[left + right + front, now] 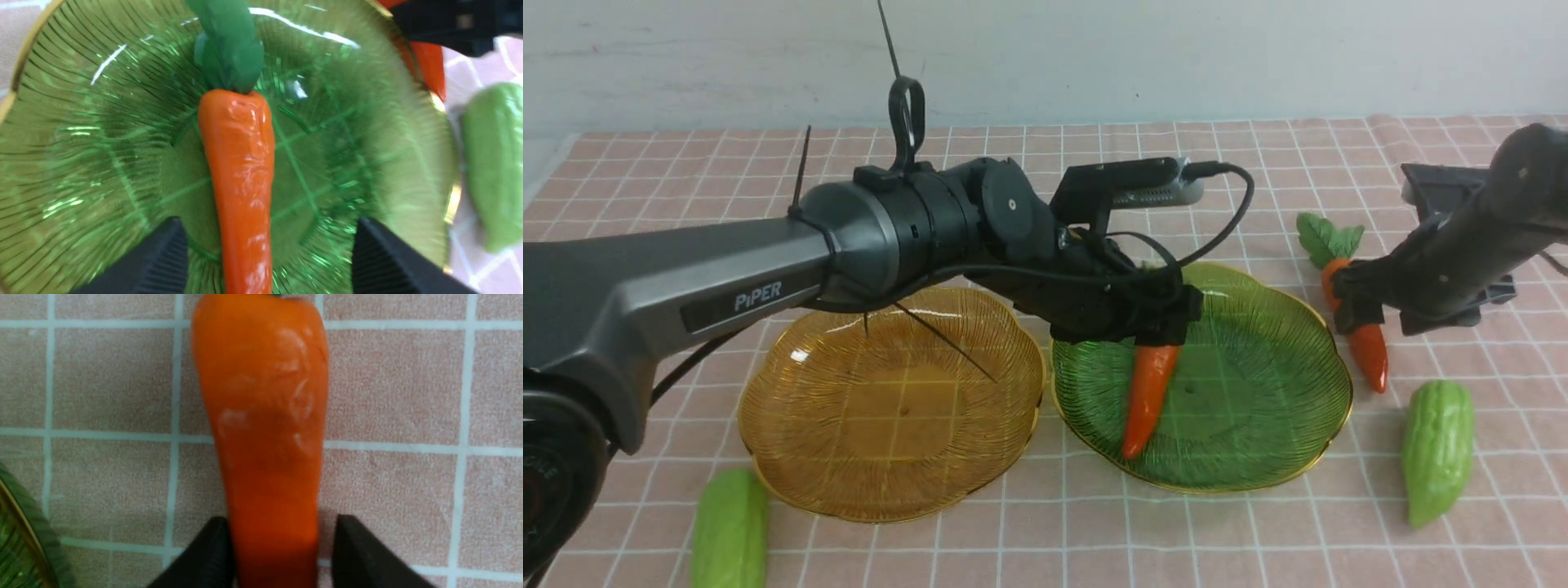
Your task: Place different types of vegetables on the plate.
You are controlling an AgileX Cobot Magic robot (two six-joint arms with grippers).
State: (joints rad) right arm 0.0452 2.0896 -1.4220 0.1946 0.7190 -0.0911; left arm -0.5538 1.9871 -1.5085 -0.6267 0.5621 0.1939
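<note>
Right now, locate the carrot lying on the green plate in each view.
Front view: carrot on the plate's left part, its top hidden behind the left gripper.
Left wrist view: center, running down to the bottom edge.
Right wrist view: not in it; that carrot lies on the tiled surface.
Shared landmark: green plate's gold rim.

Amber dish [890, 490] (scalloped), green gourd [729, 531] nearby

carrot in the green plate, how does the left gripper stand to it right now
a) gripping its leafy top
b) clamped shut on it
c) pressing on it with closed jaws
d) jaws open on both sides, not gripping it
d, since the left gripper shows a wide gap between each jaw and the carrot, which lies in the green plate.
</note>
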